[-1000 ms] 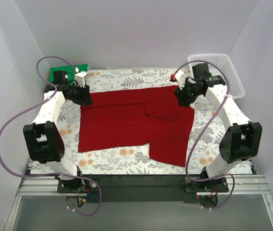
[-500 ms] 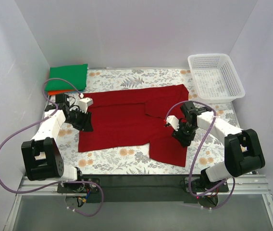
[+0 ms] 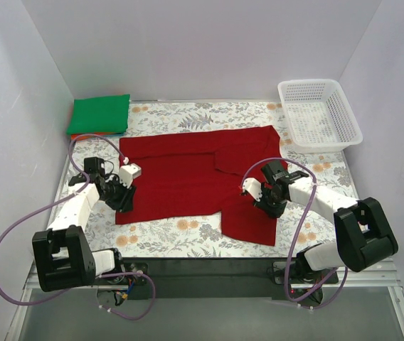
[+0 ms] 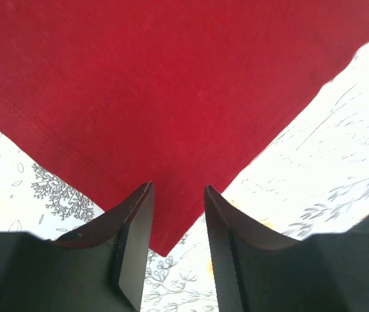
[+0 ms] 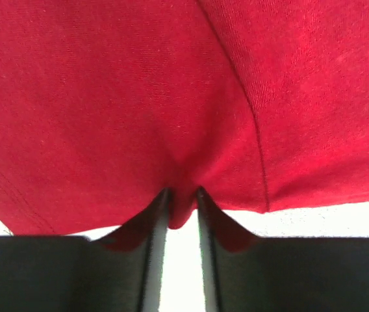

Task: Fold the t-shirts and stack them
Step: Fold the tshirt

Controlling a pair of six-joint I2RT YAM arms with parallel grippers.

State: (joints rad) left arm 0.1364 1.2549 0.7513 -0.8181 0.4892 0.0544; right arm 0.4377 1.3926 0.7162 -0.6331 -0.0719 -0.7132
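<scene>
The dark red t-shirt (image 3: 188, 177) lies spread flat on the floral table, one sleeve folded in at the right. My left gripper (image 3: 125, 201) sits low at its near left corner. In the left wrist view the left gripper (image 4: 178, 195) is open, its jaws either side of that corner of the red cloth (image 4: 171, 84). My right gripper (image 3: 267, 206) is at the shirt's right edge. In the right wrist view the right gripper (image 5: 181, 195) is shut on a small pinched fold of the red cloth (image 5: 139, 97). A folded green t-shirt (image 3: 101, 114) rests on an orange one (image 3: 81, 136) at the back left.
A white lattice basket (image 3: 309, 82) stands at the back right corner. White walls close in the table on three sides. The arm bases and a black rail run along the near edge.
Both arms have come from the shirt's far corners toward the near side. The left is now at the near left corner, and the right jaws have closed on the right edge.
</scene>
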